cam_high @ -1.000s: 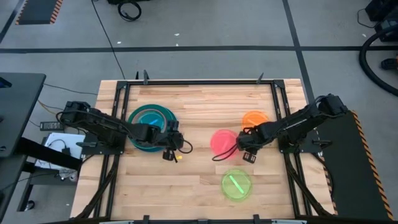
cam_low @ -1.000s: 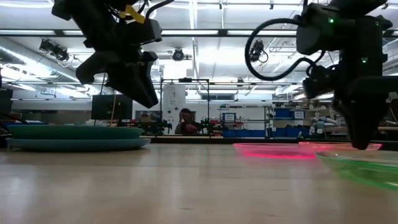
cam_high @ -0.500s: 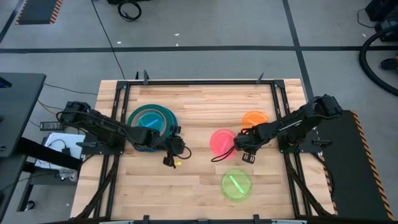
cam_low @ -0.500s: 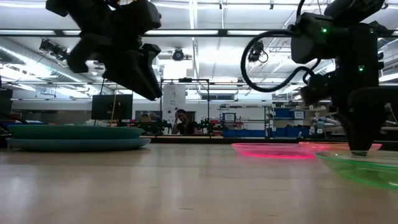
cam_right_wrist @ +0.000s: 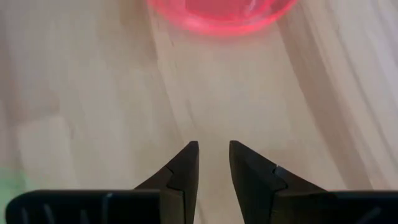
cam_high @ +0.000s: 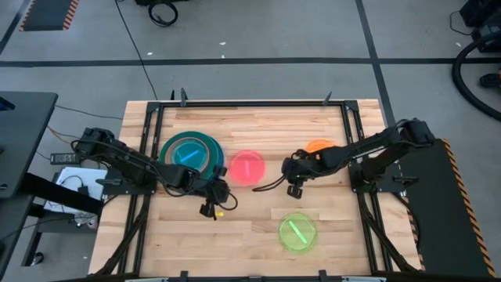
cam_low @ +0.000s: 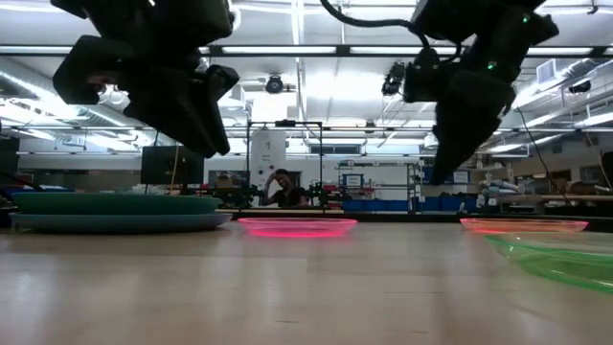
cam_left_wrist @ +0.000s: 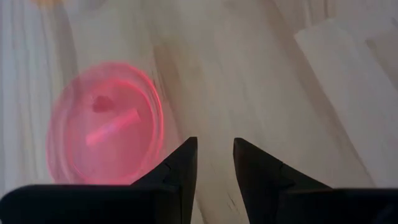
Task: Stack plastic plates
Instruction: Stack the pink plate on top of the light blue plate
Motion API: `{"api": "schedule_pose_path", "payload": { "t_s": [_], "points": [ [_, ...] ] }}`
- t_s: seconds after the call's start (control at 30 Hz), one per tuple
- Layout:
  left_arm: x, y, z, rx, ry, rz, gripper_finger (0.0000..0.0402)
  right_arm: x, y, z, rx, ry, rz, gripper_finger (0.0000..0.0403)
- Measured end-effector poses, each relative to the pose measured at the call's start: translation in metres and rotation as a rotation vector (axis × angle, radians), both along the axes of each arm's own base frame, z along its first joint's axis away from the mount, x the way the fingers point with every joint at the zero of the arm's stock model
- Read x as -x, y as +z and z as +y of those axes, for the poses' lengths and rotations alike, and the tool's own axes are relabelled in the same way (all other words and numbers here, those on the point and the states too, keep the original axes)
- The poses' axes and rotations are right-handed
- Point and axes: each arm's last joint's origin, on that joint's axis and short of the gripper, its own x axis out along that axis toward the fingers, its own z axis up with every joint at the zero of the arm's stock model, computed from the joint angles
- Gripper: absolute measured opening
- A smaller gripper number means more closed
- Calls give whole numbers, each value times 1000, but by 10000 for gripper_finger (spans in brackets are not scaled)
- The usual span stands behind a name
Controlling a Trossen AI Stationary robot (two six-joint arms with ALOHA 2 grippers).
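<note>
While both arms reach in over the wooden table (cam_high: 250,235), the pink plate (cam_high: 247,168) lies flat near the table's middle, just beside the stack of larger plates (cam_high: 190,151) on the left half and apart from both grippers. That stack shows a blue rim at the bottom, teal above it and a lighter cyan disc on top; in the low view it reads as a broad teal-on-blue pile (cam_low: 115,212) resting on the wood, with the pink plate (cam_low: 297,226) close to its right.

The left gripper (cam_high: 213,205) hangs above the table in front of the stack, near the pink plate but not touching it. Its wrist view shows the two dark fingers (cam_left_wrist: 181,169) a narrow gap apart with nothing between them, the pink plate (cam_left_wrist: 106,134) lying just beyond the tips.

The right gripper (cam_high: 291,177) hovers over bare wood between the pink plate and the orange plate (cam_high: 319,146), which sits partly under the right arm. Its fingers (cam_right_wrist: 185,167) also stand slightly parted and empty, with the pink plate (cam_right_wrist: 221,12) farther ahead.

The lime plate (cam_high: 298,232) rests alone toward the front of the table, well apart from the others. In the low view a person sits in the room beyond.
</note>
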Motion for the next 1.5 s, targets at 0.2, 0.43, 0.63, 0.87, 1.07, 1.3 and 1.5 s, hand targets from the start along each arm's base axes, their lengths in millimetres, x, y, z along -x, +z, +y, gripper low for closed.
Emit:
{"api": "schedule_pose_path", "payload": {
  "t_s": [0.2, 0.43, 0.63, 0.87, 1.07, 1.3, 1.5],
  "points": [
    [-8, -1, 8, 60, 90, -40, 111, 8, 25, 3, -1, -12, 0, 100],
    [-21, -27, 18, 18, 153, 8, 111, 14, 40, 5, 103, -58, -82, 100],
    [-26, -44, 21, -96, 152, 47, 111, 13, 42, 9, 156, -68, -115, 100],
    [-33, -57, 32, -167, 112, 84, 112, 13, 39, 13, 190, -52, -151, 100],
    [-35, -65, 41, -238, 50, 129, 111, 15, 30, 13, 190, -46, -152, 100],
    [-36, -67, 47, -234, 9, 147, 78, 8, 36, 16, 229, -8, -234, 100],
    [-36, -67, 47, -225, 5, 155, 12, 0, 45, 25, 304, 73, -350, 100]
  ]
}}
